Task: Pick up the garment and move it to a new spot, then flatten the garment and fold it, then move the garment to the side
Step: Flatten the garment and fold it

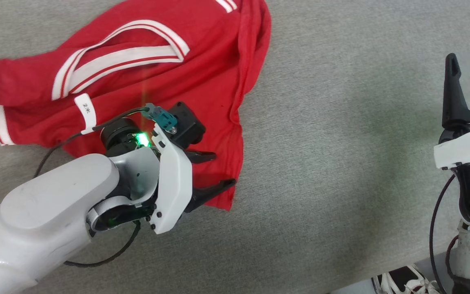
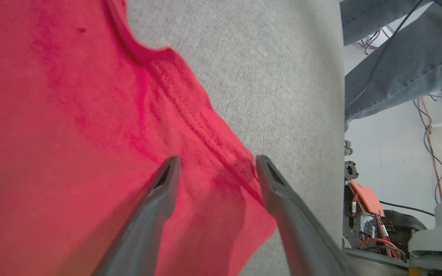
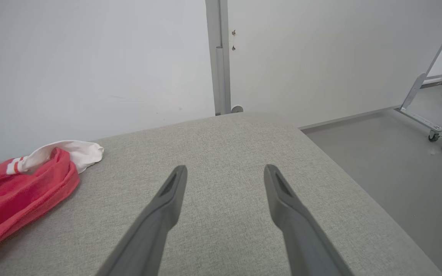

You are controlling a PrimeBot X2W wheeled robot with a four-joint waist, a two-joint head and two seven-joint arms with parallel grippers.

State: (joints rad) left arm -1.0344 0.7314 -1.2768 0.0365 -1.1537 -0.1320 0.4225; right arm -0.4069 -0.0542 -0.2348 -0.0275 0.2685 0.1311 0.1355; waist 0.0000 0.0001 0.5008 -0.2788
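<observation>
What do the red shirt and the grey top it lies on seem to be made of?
Shirt: soft matte knit, likely cotton jersey; it rumples into folds and has a stitched hem. Grey top: looks like woven upholstery cloth, matte, with a fine speckled weave; what lies beneath cannot be told.

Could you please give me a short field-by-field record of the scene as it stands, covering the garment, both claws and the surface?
surface: grey fabric-covered table
garment: red T-shirt with white striped trim, lying rumpled on the table, toward the robot's left
left claw: open, fingertips over the garment's near corner by the hem, not closed on it
right claw: open, over bare table, apart from the garment
bystander: a person's jeans-clad legs beyond the table edge
</observation>
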